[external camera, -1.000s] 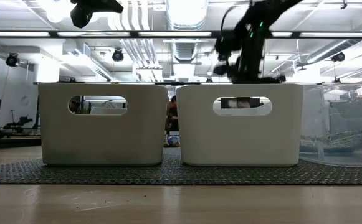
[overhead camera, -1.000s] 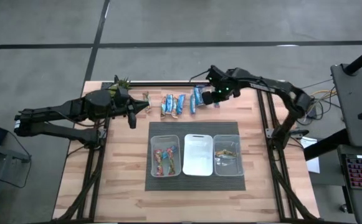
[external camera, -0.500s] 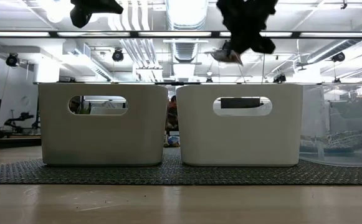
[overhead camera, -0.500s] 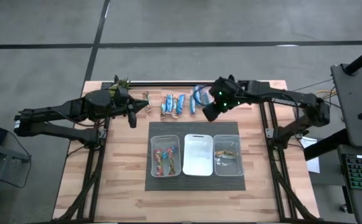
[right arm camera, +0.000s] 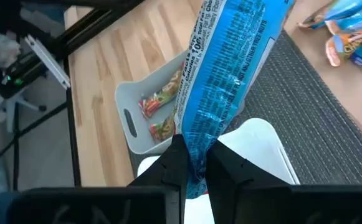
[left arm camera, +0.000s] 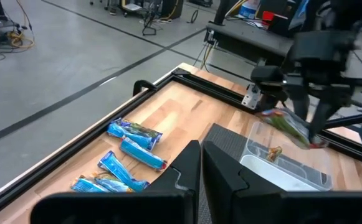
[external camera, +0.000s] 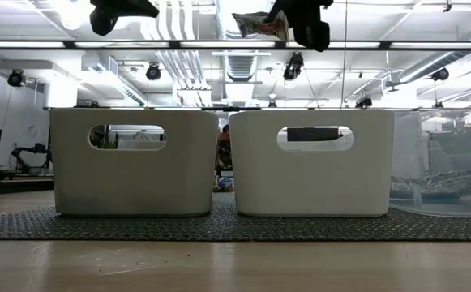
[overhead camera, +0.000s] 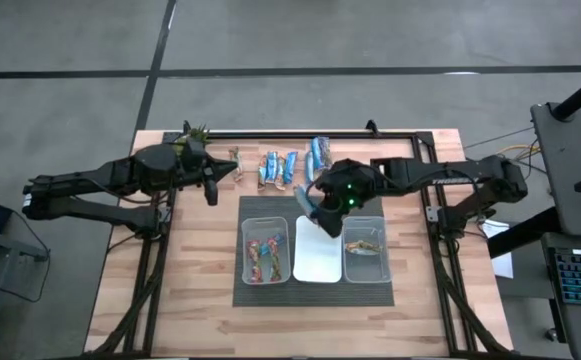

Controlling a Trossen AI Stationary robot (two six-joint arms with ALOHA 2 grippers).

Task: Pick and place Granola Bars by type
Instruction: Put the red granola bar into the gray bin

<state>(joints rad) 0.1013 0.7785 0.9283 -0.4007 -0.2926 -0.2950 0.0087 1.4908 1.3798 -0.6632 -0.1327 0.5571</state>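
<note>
My right gripper (overhead camera: 320,212) is shut on a blue granola bar (right arm camera: 230,68) and hangs over the far end of the white middle bin (overhead camera: 317,262). The low view shows the bar (external camera: 255,24) high above the bins. Several more blue bars (overhead camera: 288,165) lie flat in a row on the wood near the far edge. The left bin (overhead camera: 246,250) holds red and orange bars (right arm camera: 159,112), and the right bin (overhead camera: 366,268) holds brown ones. My left gripper (overhead camera: 215,182) is shut on nothing, in the air left of the row. My right gripper pinches one end of the blue bar's wrapper (right arm camera: 194,146) between its two fingers. The fingers slant down, and the bar sticks out beyond them in line with them. It is lifted clear of the table and the bins.
The three bins stand side by side on a dark mat (overhead camera: 312,205) in the table's middle. A small green plant (overhead camera: 192,135) sits at the far left behind my left arm. A black rail (overhead camera: 270,133) runs along the far edge.
My right gripper has swung from the row of bars at the far edge toward the near edge, rising and rolling as it went. It has stayed shut on the blue bar, which now hangs over the middle bin's far end.
</note>
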